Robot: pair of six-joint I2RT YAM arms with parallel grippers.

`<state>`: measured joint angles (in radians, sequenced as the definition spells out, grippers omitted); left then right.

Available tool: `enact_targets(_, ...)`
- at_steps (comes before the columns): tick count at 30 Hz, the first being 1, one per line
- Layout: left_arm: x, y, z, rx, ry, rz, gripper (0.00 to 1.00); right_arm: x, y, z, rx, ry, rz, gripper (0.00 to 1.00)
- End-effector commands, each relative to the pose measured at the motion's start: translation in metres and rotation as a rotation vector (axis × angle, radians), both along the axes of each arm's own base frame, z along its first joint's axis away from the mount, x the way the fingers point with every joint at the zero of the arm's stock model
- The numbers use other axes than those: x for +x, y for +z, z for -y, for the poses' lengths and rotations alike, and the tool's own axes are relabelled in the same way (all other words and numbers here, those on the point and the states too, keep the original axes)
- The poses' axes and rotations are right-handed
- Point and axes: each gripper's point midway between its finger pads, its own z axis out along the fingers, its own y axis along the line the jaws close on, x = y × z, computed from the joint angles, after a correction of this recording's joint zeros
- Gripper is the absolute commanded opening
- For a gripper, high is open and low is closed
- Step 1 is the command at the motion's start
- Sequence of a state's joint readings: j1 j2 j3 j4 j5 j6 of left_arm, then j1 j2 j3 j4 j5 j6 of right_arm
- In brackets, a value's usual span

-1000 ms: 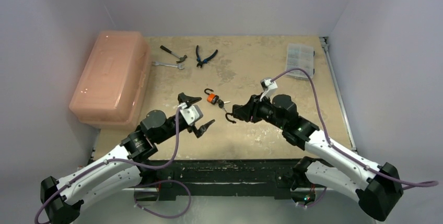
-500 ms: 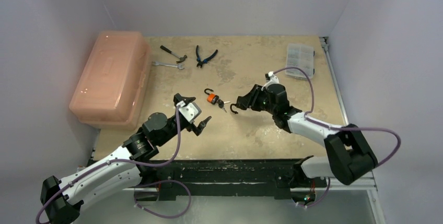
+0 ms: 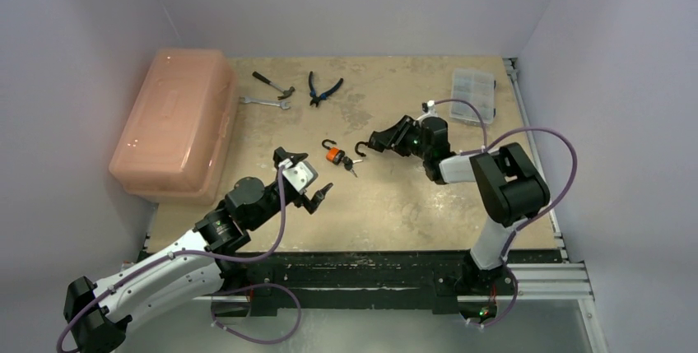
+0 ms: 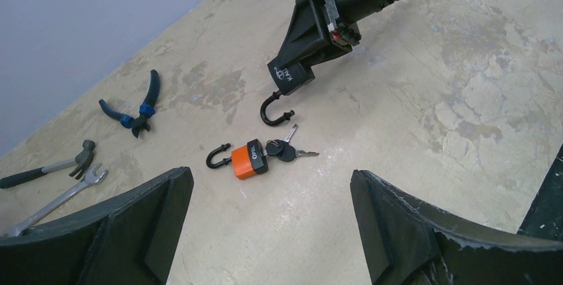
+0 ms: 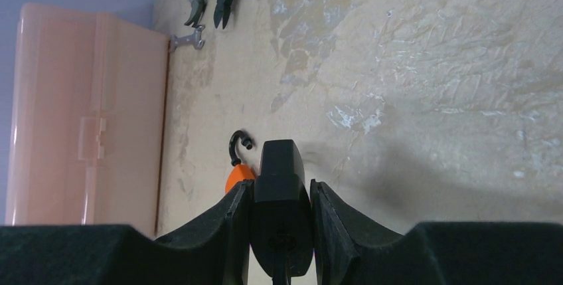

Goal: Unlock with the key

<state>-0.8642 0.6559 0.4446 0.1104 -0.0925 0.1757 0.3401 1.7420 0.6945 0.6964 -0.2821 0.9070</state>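
The left hand (image 3: 317, 174) sits lowest in the top view, left of centre, with its fingers spread wide and holding nothing. Up and right of it, just beyond the fingertips, the orange padlock (image 3: 332, 155) lies flat on the tabletop (image 3: 395, 205) at mid-frame. Its long axis runs from upper left to lower right: the shackle end points to the upper left, and the keys (image 3: 351, 164) sit at the lower-right end, apparently seated in the keyway. Further up and right, the right hand (image 3: 370, 142) is clamped on a black padlock (image 4: 292, 76). Its hooked shackle (image 4: 274, 109) hangs just beside the keys and appears not to touch them. The right hand is nearer the keys but occupied. The left hand is free and meets the orange padlock side-on, so it is judged the better candidate for bracing the body. Pliers (image 3: 323, 88), a hammer (image 3: 273, 83) and a wrench (image 3: 263, 102) lie toward the upper edge.
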Motion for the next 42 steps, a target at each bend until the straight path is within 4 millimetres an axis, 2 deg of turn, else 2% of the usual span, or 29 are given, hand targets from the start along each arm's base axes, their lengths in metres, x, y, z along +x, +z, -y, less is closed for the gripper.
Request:
enact_targets(1, 0.003, 0.009, -0.003, -0.023, 0.020, 0.030, 0.96, 0.028, 0.059, -0.024, 0.161, 0.051, 0.171, 0.00)
enact_targets(4, 0.004, 0.009, -0.004, -0.020, 0.024, 0.027, 0.96, 0.034, 0.049, -0.025, 0.167, 0.041, 0.145, 0.00)
enact_targets(7, 0.005, 0.011, -0.005, -0.025, 0.030, 0.029, 0.96, 0.038, 0.036, -0.021, 0.136, 0.021, 0.110, 0.16)
enact_targets(10, 0.004, 0.011, -0.005, -0.027, 0.029, 0.031, 0.96, 0.040, 0.026, -0.018, 0.128, 0.016, 0.087, 0.39)
enact_targets(13, 0.004, 0.010, -0.005, -0.025, 0.028, 0.028, 0.96, 0.040, 0.018, -0.013, 0.124, 0.012, 0.067, 0.57)
enact_targets(19, 0.004, 0.010, -0.005, -0.022, 0.028, 0.028, 0.96, 0.041, 0.009, 0.001, 0.095, -0.011, 0.049, 0.78)
enact_targets(23, 0.004, 0.010, -0.006, -0.021, 0.030, 0.029, 0.96, 0.042, 0.011, 0.011, 0.070, -0.033, 0.039, 0.94)
enact_targets(29, 0.004, 0.010, -0.006, -0.020, 0.031, 0.028, 0.96, 0.041, 0.017, 0.036, -0.089, -0.093, 0.024, 0.97)
enact_targets(34, 0.006, 0.009, -0.007, -0.012, 0.044, 0.028, 0.96, 0.033, 0.031, 0.054, -0.223, -0.109, 0.059, 0.97)
enact_targets(37, 0.009, 0.009, -0.010, -0.006, 0.063, 0.027, 0.96, 0.026, 0.047, 0.063, -0.280, -0.112, 0.095, 0.97)
enact_targets(42, 0.022, 0.006, -0.024, 0.013, 0.172, 0.026, 0.96, 0.008, 0.092, 0.072, -0.311, -0.123, 0.191, 0.98)
